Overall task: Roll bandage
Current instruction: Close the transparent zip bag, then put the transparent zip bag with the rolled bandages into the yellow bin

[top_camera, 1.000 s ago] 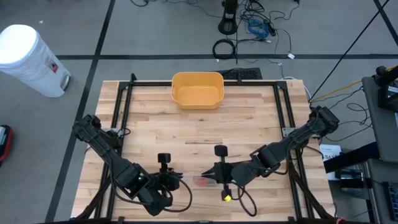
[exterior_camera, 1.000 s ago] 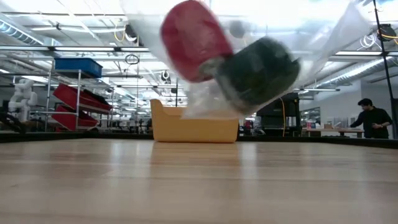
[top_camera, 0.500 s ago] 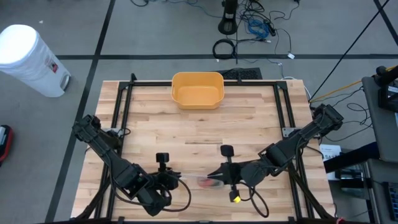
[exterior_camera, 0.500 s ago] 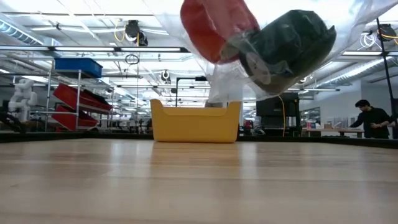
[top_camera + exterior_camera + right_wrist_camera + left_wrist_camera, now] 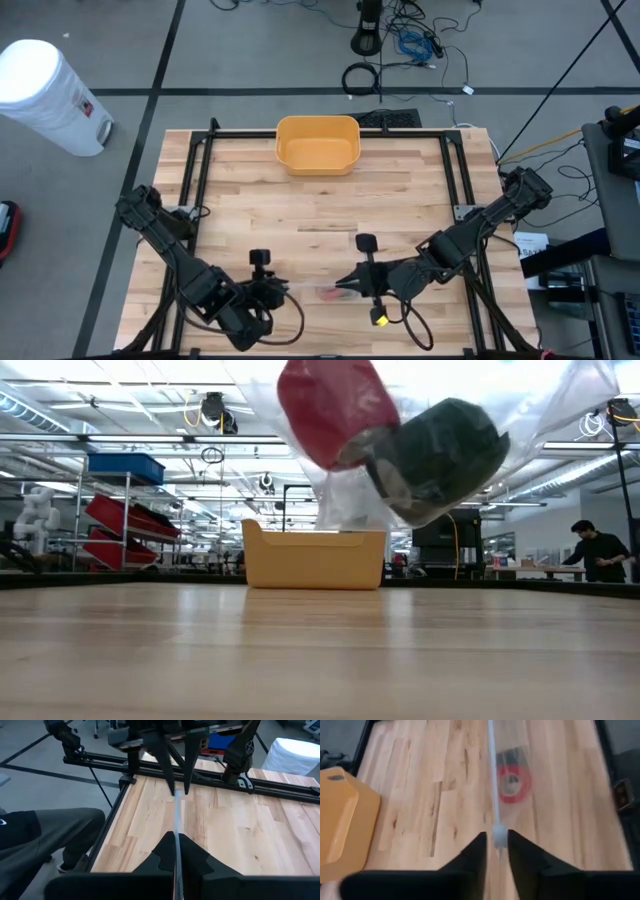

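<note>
A clear plastic bag [image 5: 322, 292] with a red bandage roll [image 5: 330, 410] and a dark green roll [image 5: 440, 455] inside hangs in the air over the table's near middle. My right gripper [image 5: 347, 287] is shut on the bag's top edge from the right. My left gripper [image 5: 285, 292] stands at the bag's left end. Its fingers are a little apart, with the bunched end of the edge [image 5: 498, 835] between them. The red roll [image 5: 512, 782] shows through the film in the left wrist view. My left gripper [image 5: 497, 852] has the bag's bunched top edge between its spread fingertips. I cannot tell whether either finger touches it. My right gripper [image 5: 176, 842] pinches the bag's top edge [image 5: 176, 827] between its two fingers, coming nearly level from the table's right, along the edge. The edge runs straight toward the left fingertips [image 5: 170, 777]. The bag hangs below, clear of the table.
An orange bin [image 5: 318, 145] stands at the table's far middle. A black frame [image 5: 200, 170] runs along the table's sides. A person's leg [image 5: 40, 830] shows beside the table's near edge. A white barrel [image 5: 45, 90] stands on the floor at far left.
My right gripper has gone a little up and toward the table's right edge with the bag. The two rolls have risen with it, then swung back and sunk slightly, staying clear of the table.
</note>
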You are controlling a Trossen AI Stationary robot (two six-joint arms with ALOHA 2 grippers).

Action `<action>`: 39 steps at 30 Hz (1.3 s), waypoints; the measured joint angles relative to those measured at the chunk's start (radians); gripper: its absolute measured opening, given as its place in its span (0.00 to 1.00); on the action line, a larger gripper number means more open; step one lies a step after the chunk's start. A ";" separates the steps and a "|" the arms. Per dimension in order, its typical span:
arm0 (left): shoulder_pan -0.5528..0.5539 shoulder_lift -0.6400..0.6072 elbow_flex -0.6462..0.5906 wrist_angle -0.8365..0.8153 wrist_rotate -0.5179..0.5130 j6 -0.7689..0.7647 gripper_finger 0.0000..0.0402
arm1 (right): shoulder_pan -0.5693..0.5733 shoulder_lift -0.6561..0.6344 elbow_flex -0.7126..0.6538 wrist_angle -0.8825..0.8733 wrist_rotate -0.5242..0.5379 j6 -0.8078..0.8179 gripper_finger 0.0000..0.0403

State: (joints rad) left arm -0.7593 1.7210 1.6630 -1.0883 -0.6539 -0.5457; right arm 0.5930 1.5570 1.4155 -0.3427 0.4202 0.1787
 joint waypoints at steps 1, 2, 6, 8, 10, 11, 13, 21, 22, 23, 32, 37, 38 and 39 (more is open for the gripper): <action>-0.008 0.000 0.000 0.012 -0.005 0.000 0.22 | 0.000 0.000 0.000 0.000 0.000 -0.001 0.00; -0.018 0.000 0.000 0.022 -0.021 -0.001 0.26 | 0.000 0.000 0.000 0.000 0.000 -0.002 0.00; -0.062 0.000 0.000 0.021 -0.168 -0.100 0.38 | 0.003 0.000 0.000 0.000 0.000 -0.003 0.00; -0.088 0.000 -0.006 0.021 -0.240 -0.169 0.40 | 0.005 0.000 0.000 0.001 0.000 -0.007 0.00; -0.117 0.000 -0.022 0.029 -0.283 -0.216 0.40 | 0.008 0.000 0.000 0.003 0.000 -0.007 0.00; -0.132 0.000 -0.033 0.032 -0.296 -0.235 0.41 | 0.011 -0.001 0.000 0.003 0.000 -0.007 0.00; -0.160 0.000 -0.059 0.034 -0.332 -0.287 0.41 | 0.013 -0.003 0.000 0.007 0.000 -0.011 0.00; -0.229 0.000 -0.219 0.193 -0.551 -0.331 0.41 | 0.023 -0.015 0.001 0.035 0.000 -0.037 0.00; -0.235 0.000 -0.246 0.215 -0.579 -0.330 0.41 | 0.024 -0.015 0.001 0.035 -0.001 -0.041 0.00; -0.240 0.000 -0.276 0.247 -0.608 -0.327 0.41 | 0.026 -0.015 0.001 0.035 -0.001 -0.041 0.00; -0.257 0.001 -0.430 0.575 -0.732 -0.146 0.41 | 0.031 -0.015 0.001 0.039 -0.002 -0.052 0.00; -0.253 0.014 -0.434 0.803 -0.695 0.088 0.41 | 0.031 -0.015 0.001 0.040 -0.002 -0.060 0.00; -0.248 0.014 -0.434 0.844 -0.676 0.127 0.41 | 0.031 -0.015 0.001 0.041 -0.002 -0.060 0.00; -0.244 0.014 -0.434 0.877 -0.660 0.152 0.41 | 0.031 -0.015 0.001 0.041 -0.002 -0.061 0.00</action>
State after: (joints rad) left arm -1.0038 1.7355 1.2289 -0.2117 -1.3141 -0.3932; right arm 0.6239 1.5421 1.4162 -0.3019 0.4179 0.1179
